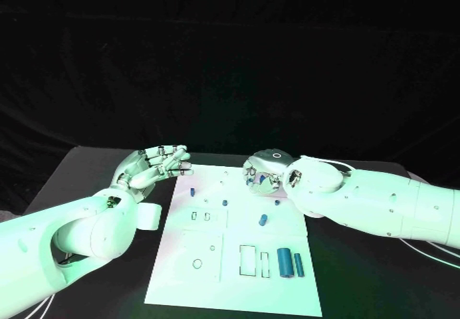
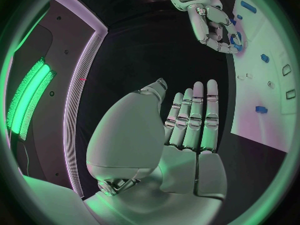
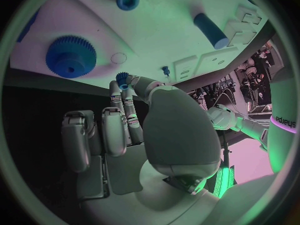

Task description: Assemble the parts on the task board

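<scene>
The white task board point(image 1: 234, 266) lies in the middle of the black table. Near its front right two blue cylinders point(image 1: 284, 261) lie side by side, and small blue pegs point(image 1: 262, 220) stand further back. My right hand point(image 1: 264, 176) hovers over the board's far part and pinches a small blue gear point(image 3: 122, 77) between thumb and a finger; the other fingers are curled in. A large blue gear point(image 3: 70, 56) sits on the board just beyond it. My left hand point(image 1: 153, 166) is held on its side beside the board's far left corner, fingers straight and holding nothing.
On the board point(image 3: 156, 30) on the near side of my right hand are a small blue ring point(image 3: 127, 0) and a blue cylinder point(image 3: 209, 29). Rectangular slots point(image 1: 248, 260) are cut near the board's front. Black table surface surrounds the board, with a dark curtain behind.
</scene>
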